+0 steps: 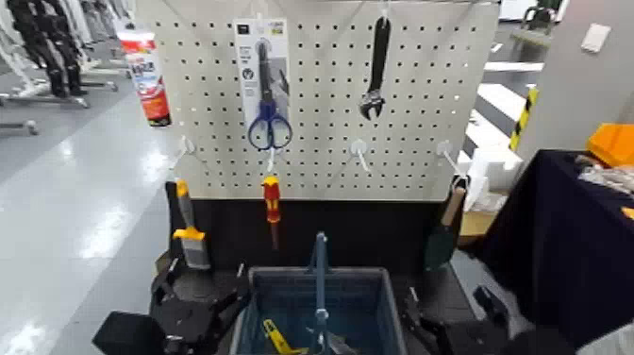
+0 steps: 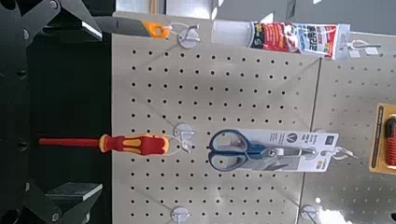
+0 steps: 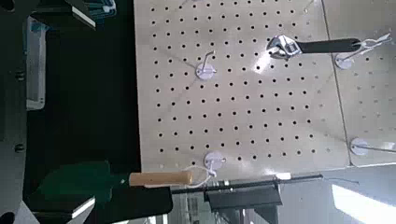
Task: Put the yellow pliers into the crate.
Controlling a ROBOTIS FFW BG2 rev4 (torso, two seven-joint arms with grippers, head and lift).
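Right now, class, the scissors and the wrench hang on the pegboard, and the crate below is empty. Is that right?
Not quite. The scissors and wrench do hang on the pegboard, but the crate is not empty: the head view shows a yellow tool in it.

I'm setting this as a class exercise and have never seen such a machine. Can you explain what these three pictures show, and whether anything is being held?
This is a two-armed robot. The large picture comes from its head camera; the other two come from cameras on its wrists. It faces a pegboard hung with scissors, a wrench, a screwdriver and a trowel. Below stands the crate, with the yellow pliers lying inside. The left gripper and right gripper are both open and hold nothing, low on either side of the crate.
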